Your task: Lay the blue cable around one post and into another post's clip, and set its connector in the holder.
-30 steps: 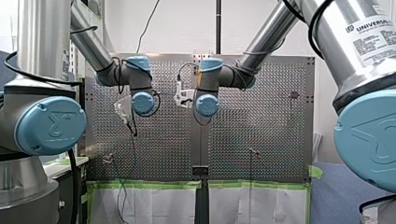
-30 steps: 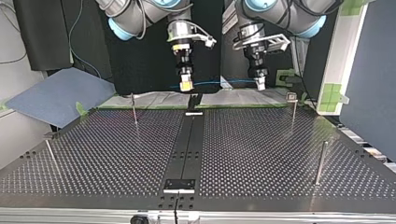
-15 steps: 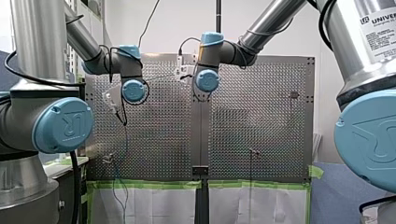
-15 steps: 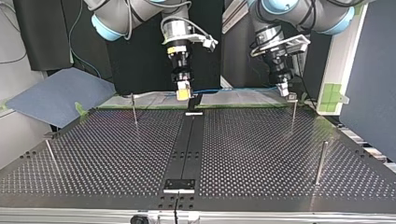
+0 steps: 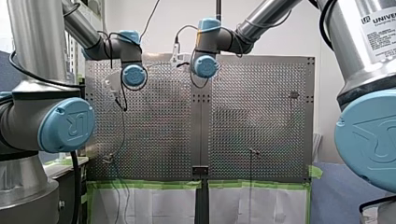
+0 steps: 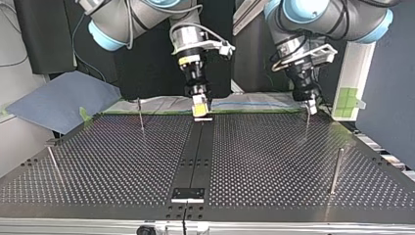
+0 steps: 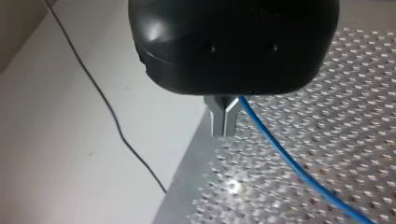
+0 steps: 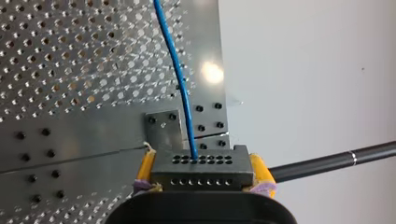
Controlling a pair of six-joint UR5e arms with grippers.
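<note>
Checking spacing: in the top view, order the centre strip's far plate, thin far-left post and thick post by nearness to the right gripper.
1. far plate, just under the right gripper.
2. thin post, far left.
3. thick post, near right.

Robotics lab, perforated test table (image 6: 274, 156)
</note>
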